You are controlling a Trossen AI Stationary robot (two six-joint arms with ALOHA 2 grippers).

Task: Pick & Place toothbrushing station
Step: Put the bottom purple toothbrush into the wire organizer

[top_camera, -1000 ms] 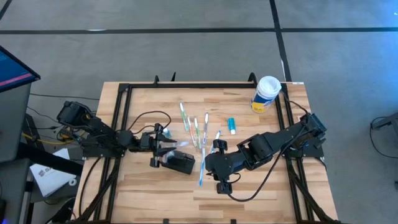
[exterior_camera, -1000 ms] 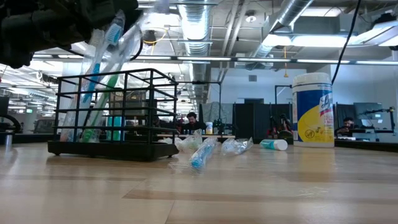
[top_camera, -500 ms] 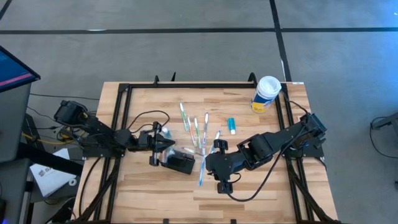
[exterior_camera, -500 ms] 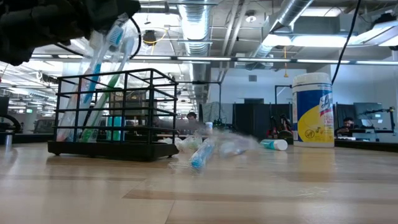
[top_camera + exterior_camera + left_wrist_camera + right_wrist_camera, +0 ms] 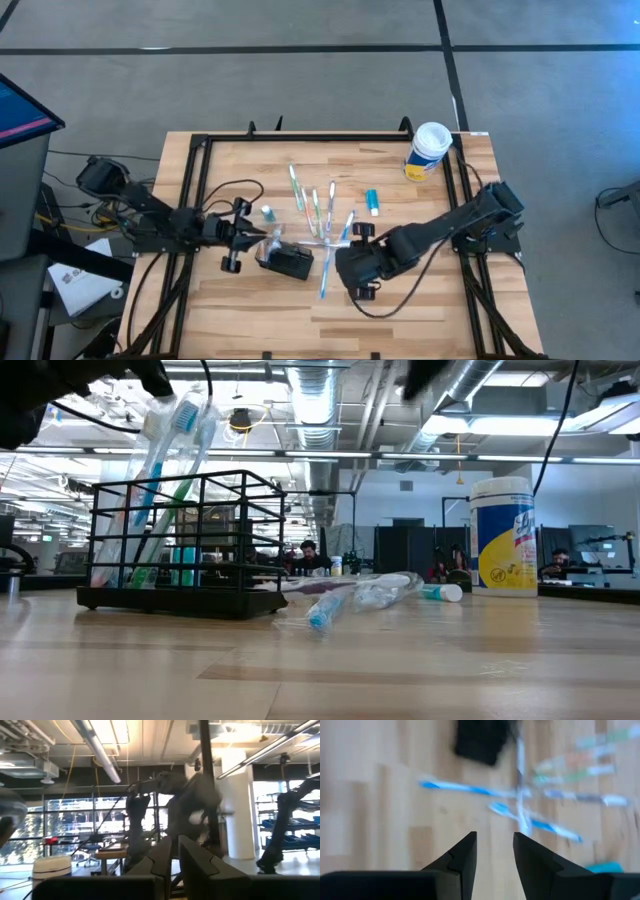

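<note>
Several wrapped toothbrushes [image 5: 322,215] are still lying loose mid-table, so I'd say this is maybe halfway. Nearest, the right gripper [image 5: 352,282] is hovering over them, fingers parted, carrying nothing. Left gripper [image 5: 232,245] is sitting just beside the toothbrushing station [image 5: 288,262]; can't tell its grip. Station's already holding a few brushes.

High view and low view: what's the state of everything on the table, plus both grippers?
toothbrushing station: upright on the table, toothbrushes leaning inside.
loose toothbrushes: lying flat, mid-table.
blue tube: lying flat.
canister: upright, lid on.
left gripper: raised beside the station.
right gripper: open, empty, over the loose toothbrushes.
</note>
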